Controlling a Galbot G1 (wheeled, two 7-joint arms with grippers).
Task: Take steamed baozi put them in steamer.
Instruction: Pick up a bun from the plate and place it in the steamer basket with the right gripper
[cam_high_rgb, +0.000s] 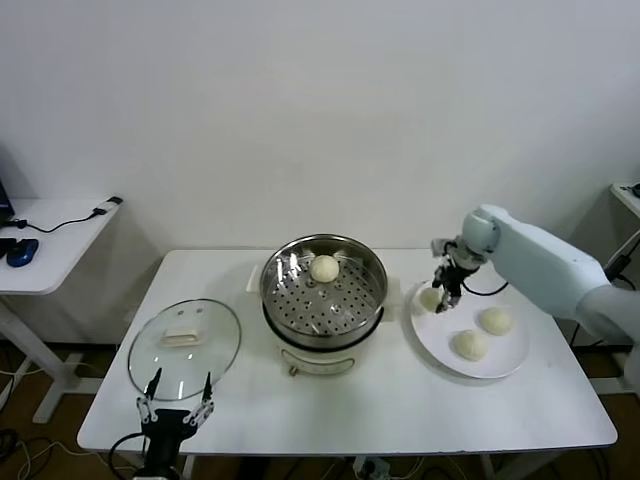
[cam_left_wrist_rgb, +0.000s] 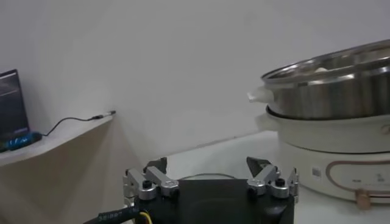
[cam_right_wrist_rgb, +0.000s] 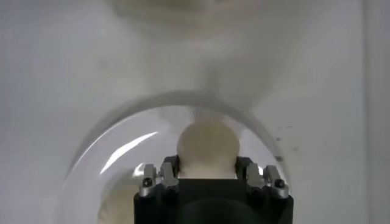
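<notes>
The shiny steel steamer (cam_high_rgb: 272, 300) stands mid-table on its white base, with one cream-white baozi (cam_high_rgb: 324, 268) on its perforated tray. Three more baozi lie on the white plate (cam_high_rgb: 440, 362) to its right. My right gripper (cam_high_rgb: 447, 297) is down at the plate's back left edge, shut on the nearest baozi (cam_high_rgb: 431, 298). In the right wrist view that bun (cam_right_wrist_rgb: 207, 146) fills the gap between the fingers (cam_right_wrist_rgb: 168, 173) of the gripper (cam_right_wrist_rgb: 207, 167); whether it is off the plate (cam_right_wrist_rgb: 122, 131) I cannot tell. My left gripper (cam_high_rgb: 177, 392) waits open at the table's front left.
A round glass lid (cam_high_rgb: 184, 335) with a white handle lies flat just beyond the left gripper (cam_left_wrist_rgb: 207, 167). From the left wrist, the steamer (cam_left_wrist_rgb: 329, 85) rises to one side. The other two baozi (cam_high_rgb: 495, 320) (cam_high_rgb: 470, 345) sit on the plate's right half. A side desk (cam_high_rgb: 50, 240) stands at far left.
</notes>
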